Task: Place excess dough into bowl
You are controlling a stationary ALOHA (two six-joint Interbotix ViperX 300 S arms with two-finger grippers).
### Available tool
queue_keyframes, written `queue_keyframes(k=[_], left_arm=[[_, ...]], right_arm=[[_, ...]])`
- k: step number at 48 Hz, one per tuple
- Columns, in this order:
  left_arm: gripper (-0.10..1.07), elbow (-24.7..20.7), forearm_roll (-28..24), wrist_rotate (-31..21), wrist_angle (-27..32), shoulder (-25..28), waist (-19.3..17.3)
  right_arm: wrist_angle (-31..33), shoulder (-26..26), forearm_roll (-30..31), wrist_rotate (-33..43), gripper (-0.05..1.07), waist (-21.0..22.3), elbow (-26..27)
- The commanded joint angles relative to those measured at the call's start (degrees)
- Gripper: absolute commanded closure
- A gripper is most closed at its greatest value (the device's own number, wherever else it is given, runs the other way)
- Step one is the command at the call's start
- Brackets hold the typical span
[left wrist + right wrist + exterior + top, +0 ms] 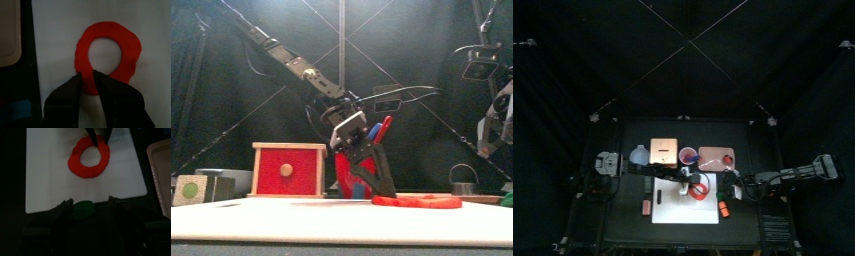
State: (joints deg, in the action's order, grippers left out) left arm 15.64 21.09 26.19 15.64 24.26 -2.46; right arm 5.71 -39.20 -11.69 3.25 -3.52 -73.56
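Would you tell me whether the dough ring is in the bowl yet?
No: the excess dough lies flat on the white board.

Black curtains are hanging all around, and a small black table is being enclosed by them; thin crossing lines are being stretched behind the table.
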Motion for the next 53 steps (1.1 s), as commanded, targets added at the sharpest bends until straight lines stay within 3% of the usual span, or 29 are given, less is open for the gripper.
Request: queue_keyframes(k=[1,15,28,40,53], left_arm=[[0.32,-0.5,-0.4,0.4,0.1,-2.1,0.4],[0.33,0.7,-4.7,0.4,-6.5,-9.1,3.8],[0.33,5.4,-4.2,0.1,-10.1,-15.7,4.4],[0.33,13.5,-1.5,0.1,-16.1,-25.5,4.8],[0.33,22.4,1.8,0.2,-18.2,-38.0,4.0]], right_arm=[[-0.4,0.0,-0.1,0.0,0.12,-0.1,0.4],[-0.1,0.0,0.0,0.0,0.12,-0.1,0.4],[-0.2,-0.1,-1.1,0.0,0.12,-0.1,0.4],[-0.1,-0.1,-1.1,0.0,0.12,0.0,0.5],[-0.1,-0.1,-1.1,0.0,0.12,0.1,0.7]])
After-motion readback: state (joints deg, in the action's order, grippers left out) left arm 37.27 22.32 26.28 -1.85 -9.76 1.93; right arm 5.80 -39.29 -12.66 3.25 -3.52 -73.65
